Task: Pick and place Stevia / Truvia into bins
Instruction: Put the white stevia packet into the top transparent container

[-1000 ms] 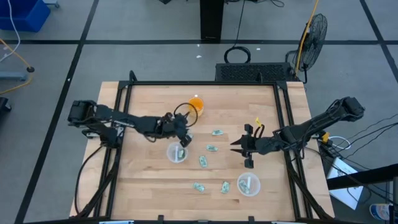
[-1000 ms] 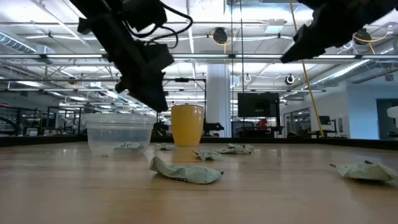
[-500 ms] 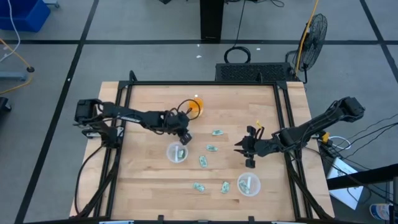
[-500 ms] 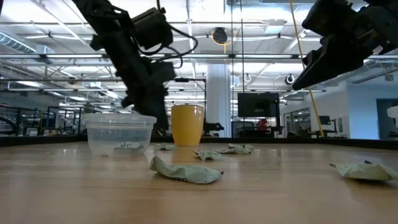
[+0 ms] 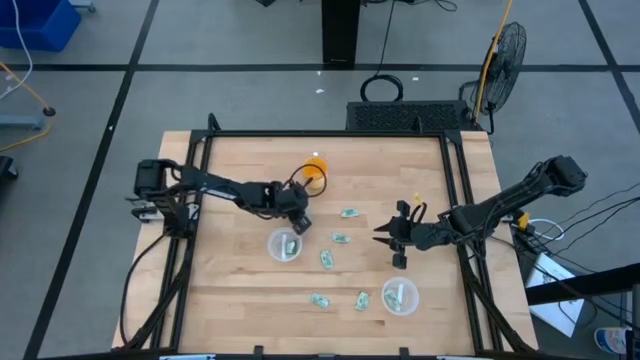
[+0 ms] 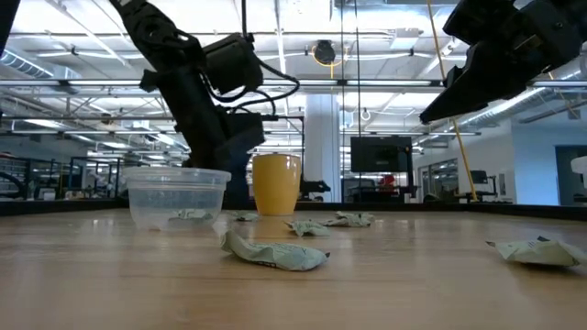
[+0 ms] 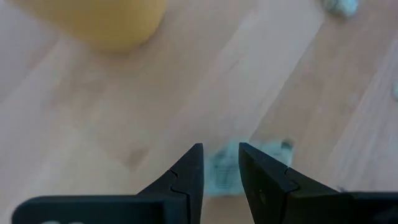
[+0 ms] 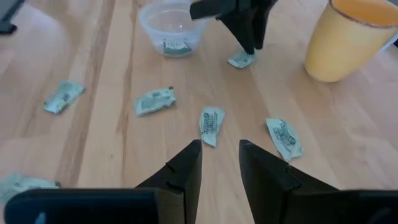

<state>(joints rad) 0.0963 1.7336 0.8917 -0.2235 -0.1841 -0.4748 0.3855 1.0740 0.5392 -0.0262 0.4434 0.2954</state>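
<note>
Stevia packets [image 5: 339,239] scattered mid-table, crumpled, pale green. Left gripper [image 5: 301,226] slightly parted above one packet [image 8: 241,60] beside clear cup [image 5: 284,245]. Right gripper [image 5: 388,241] open, hovering over bare wood.

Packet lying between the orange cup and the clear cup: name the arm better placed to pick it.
Left. The left gripper hangs right over that packet, jaws parted; the right gripper sits well away from it.
</note>
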